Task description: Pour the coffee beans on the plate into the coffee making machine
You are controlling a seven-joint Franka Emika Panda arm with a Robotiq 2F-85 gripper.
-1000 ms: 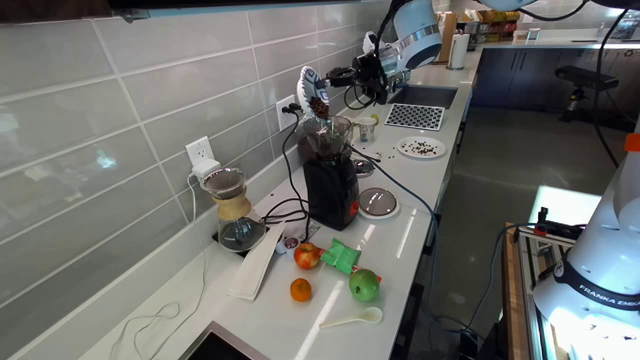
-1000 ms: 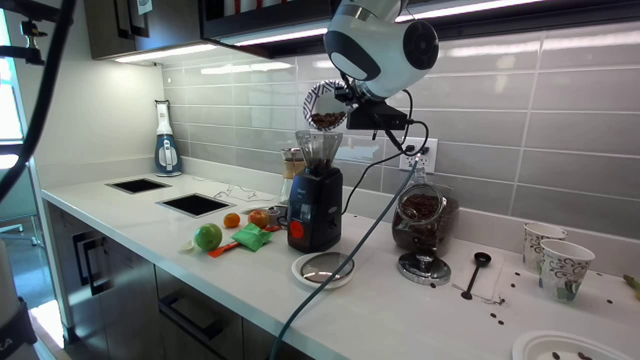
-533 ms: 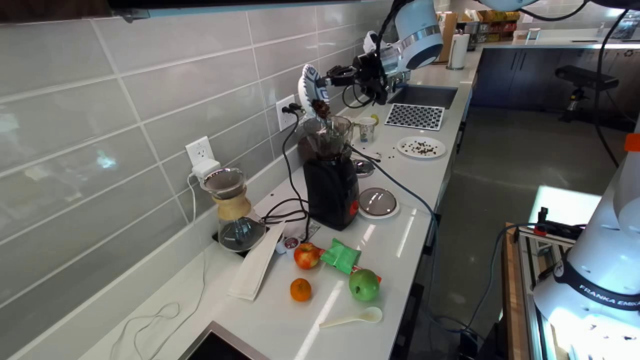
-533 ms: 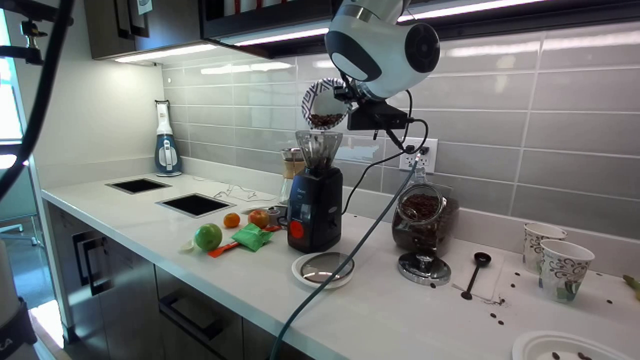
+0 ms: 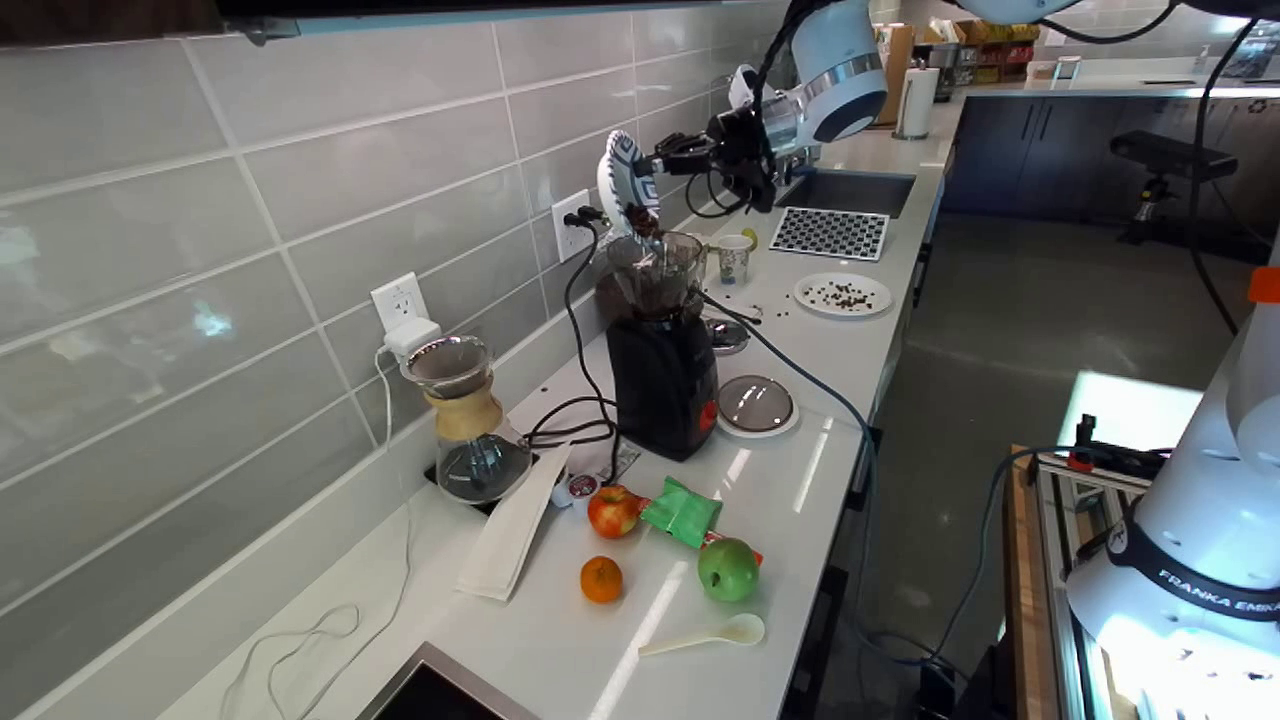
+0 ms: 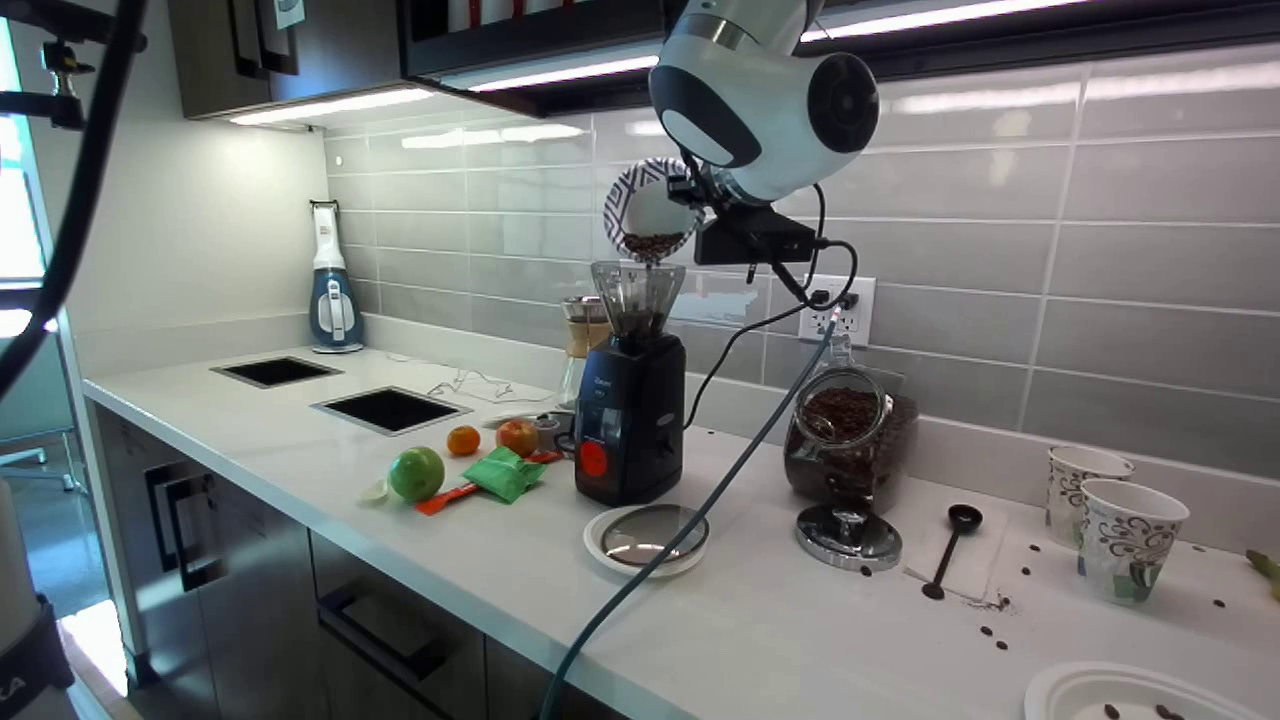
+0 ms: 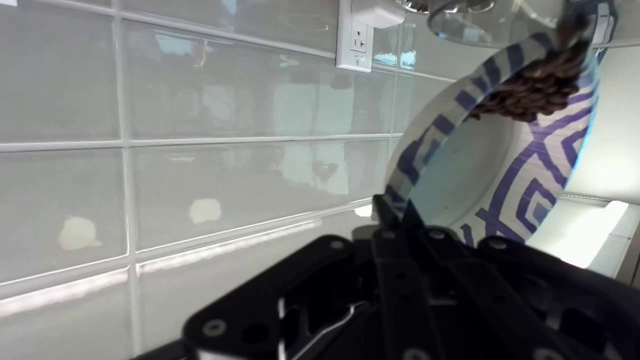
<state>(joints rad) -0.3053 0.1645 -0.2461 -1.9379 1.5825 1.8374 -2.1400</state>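
Under-cabinet light strips (image 6: pixel 333 106) glare off the tiled backsplash (image 6: pixel 950 260), bright streaks cross the white countertop (image 5: pixel 545 645), an exterior view overexposes the robot base (image 5: pixel 1190 550), and the wrist view renders the gripper (image 7: pixel 397 211) dark and the coffee beans (image 7: pixel 535 92) partly blurred.

White arm (image 6: pixel 768 95), black lettered band (image 5: pixel 1195 587); black claw (image 7: pixel 398 209), silver screws (image 7: pixel 215 327).

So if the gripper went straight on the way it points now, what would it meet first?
Probably the tiled wall, with the patterned plate in its jaws leading the way; depth is hard to judge.
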